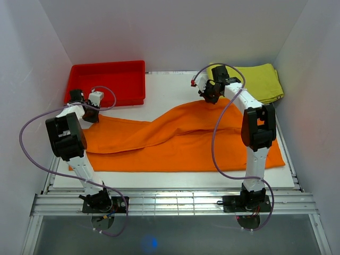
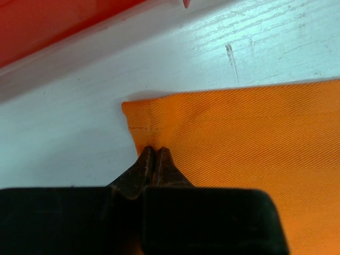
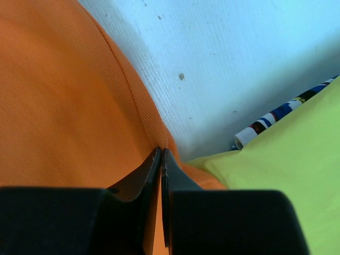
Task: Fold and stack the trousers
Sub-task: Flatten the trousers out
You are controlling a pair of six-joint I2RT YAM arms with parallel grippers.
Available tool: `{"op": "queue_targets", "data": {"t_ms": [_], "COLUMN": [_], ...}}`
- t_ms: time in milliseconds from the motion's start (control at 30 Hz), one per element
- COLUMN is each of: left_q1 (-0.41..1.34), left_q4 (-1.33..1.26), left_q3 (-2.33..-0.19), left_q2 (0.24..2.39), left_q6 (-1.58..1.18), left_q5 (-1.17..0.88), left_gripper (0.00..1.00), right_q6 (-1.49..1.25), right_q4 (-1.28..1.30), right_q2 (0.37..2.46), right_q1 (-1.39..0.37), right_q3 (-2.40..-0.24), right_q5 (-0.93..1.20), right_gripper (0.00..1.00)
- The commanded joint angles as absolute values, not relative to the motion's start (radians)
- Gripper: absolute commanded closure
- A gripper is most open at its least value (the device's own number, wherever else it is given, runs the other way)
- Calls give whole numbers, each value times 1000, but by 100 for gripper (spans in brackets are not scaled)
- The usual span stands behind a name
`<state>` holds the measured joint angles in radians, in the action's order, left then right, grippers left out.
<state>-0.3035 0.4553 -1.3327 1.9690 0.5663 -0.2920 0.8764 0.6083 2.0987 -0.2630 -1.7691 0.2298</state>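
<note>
The bright orange trousers (image 1: 180,141) lie spread across the white table, one leg running diagonally from the far right to the left. My left gripper (image 1: 90,114) is shut on the hem corner of that leg; in the left wrist view the closed fingertips (image 2: 155,152) pinch the orange cloth (image 2: 239,138) just below the stitched hem. My right gripper (image 1: 209,97) is shut on the far edge of the trousers near the waist end; in the right wrist view its tips (image 3: 161,152) clamp a raised fold of orange fabric (image 3: 64,106).
A red plastic tray (image 1: 106,82) stands at the back left, close to my left gripper, and shows in the left wrist view (image 2: 53,21). A folded yellow-green cloth (image 1: 260,82) lies at the back right, right beside my right gripper (image 3: 287,159), with a striped item (image 3: 276,114) under it.
</note>
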Motion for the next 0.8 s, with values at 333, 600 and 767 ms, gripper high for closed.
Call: {"op": "queue_targets", "data": {"t_ms": [333,600,767], "left_q1": [-379,-399,-397], "left_q4": [329,92,260], "left_q3": [-1442,-1449,-1592], "left_q2": [1738,1860,1911], "left_q6": [466,436,376], "left_q5": [-201,-75,-75], "left_gripper": [100,99,28], "right_q6": [772,704,718], "right_q4": [308,452,647], "right_q2": [2000,2201,2104], "right_q1": [-264,-288,-233], "right_q3": [-1669,-1873,-1879], "right_q5": [153,62,85], "right_gripper": [92,83,7]}}
